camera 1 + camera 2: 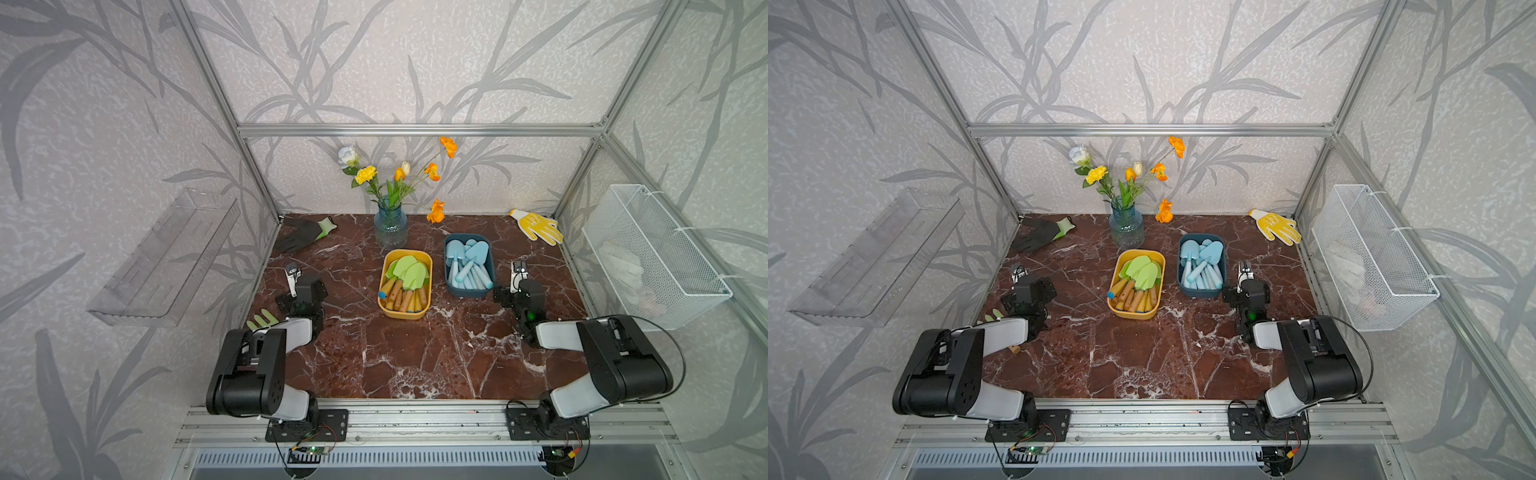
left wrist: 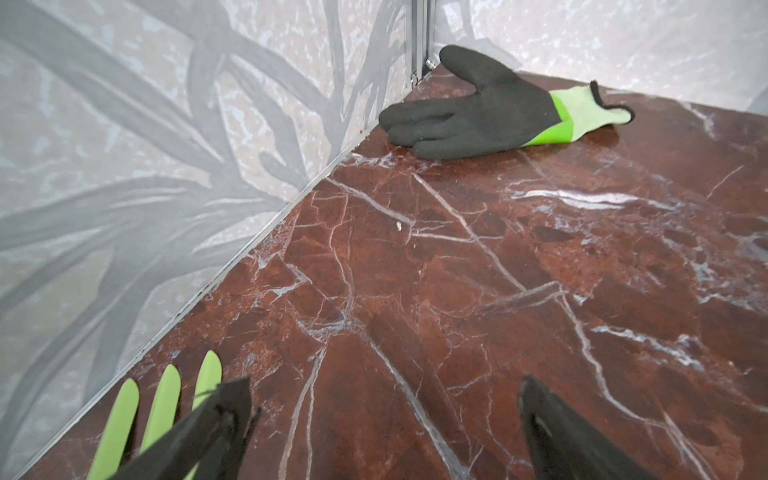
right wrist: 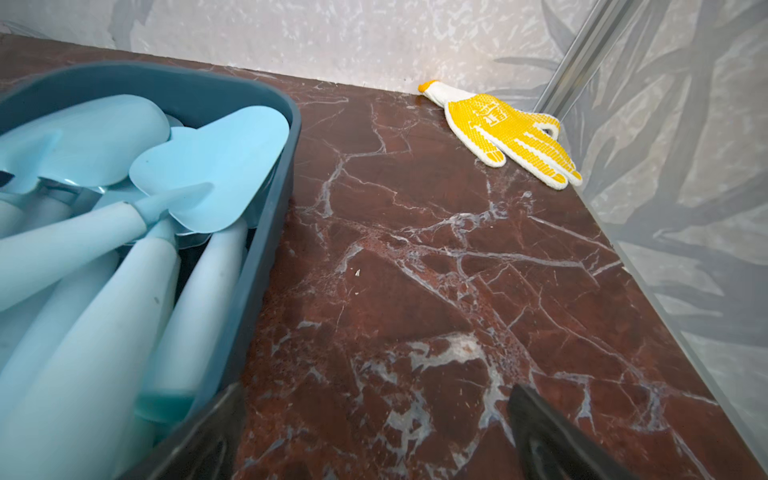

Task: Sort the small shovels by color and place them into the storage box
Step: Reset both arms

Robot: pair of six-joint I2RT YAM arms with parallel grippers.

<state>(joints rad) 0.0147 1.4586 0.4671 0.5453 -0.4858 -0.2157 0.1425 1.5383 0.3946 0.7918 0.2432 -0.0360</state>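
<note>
both grippers show jaws spread wide and empty: the left gripper [image 2: 384, 395] hangs over bare marble tabletop [image 2: 498, 270], the right gripper [image 3: 376, 390] just beside the dark blue box [image 3: 270, 208], contact impossible to tell. the pale blue shovels [image 3: 208, 166] fill that box, and the green shovels [image 1: 409, 270] lie in the yellow box [image 1: 405, 252]. a green 3-pronged rake [image 2: 162, 399] is cut off behind 1 left finger, its handle mostly hidden under the arm.

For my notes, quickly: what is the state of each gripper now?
Left gripper: open, holding nothing.
Right gripper: open, holding nothing.
</note>
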